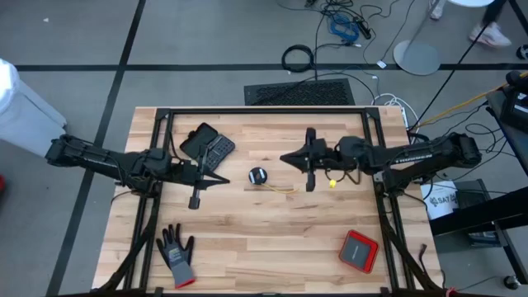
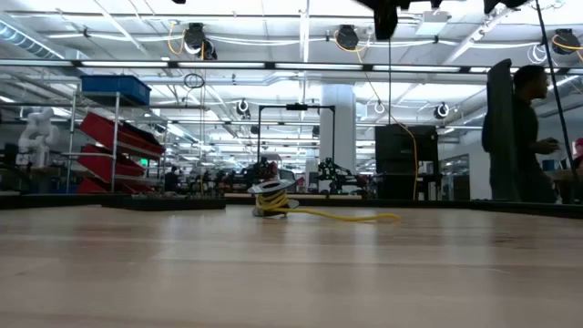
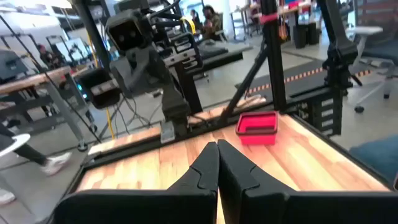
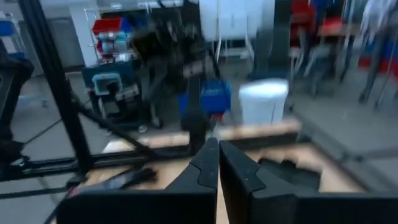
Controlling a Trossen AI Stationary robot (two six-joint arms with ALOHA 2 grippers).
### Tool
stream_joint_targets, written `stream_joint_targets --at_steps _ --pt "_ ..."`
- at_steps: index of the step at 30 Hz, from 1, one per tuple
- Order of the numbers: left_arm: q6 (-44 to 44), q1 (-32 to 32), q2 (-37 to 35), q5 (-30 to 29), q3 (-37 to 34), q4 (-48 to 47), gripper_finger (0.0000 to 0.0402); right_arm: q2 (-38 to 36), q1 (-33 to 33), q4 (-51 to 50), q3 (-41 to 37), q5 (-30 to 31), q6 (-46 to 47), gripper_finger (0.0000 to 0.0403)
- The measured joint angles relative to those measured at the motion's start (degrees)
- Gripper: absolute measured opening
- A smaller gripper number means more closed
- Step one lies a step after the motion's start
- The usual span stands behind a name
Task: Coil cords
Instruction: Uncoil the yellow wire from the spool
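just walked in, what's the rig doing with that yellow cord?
Nothing is gripped right now. The yellow cord lies mid-table, partly wound around its small black round part, with a loose tail trailing toward the right arm. The left gripper and the right gripper are both shut and empty, held above the table on either side of the cord. A grey glove, a red box and a black device sit untouched.

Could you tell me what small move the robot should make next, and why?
Probably open the right gripper and lower it to the yellow cord: its tail trails loose from the coil on the table, and both grippers, left gripper included, are shut, empty and raised.
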Motion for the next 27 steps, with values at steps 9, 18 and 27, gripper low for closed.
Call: stream_joint_targets --at_steps 9,18,27 --pt "0.0 -1.2 -0.1 -1.4 0.0 2.0 0.0002 0.2 5.1 -22.0 5.4 0.4 -18.5 0.0003" --pt "0.0 -1.2 -0.1 -4.1 0.0 2.0 0.0002 0.1 5.4 -50.3 12.3 0.2 -4.2 0.0003" --pt "-0.1 -1.2 -0.1 -8.8 0.0 2.1 0.0002 4.4 4.1 -53.6 12.2 -9.7 1.7 0.0004"
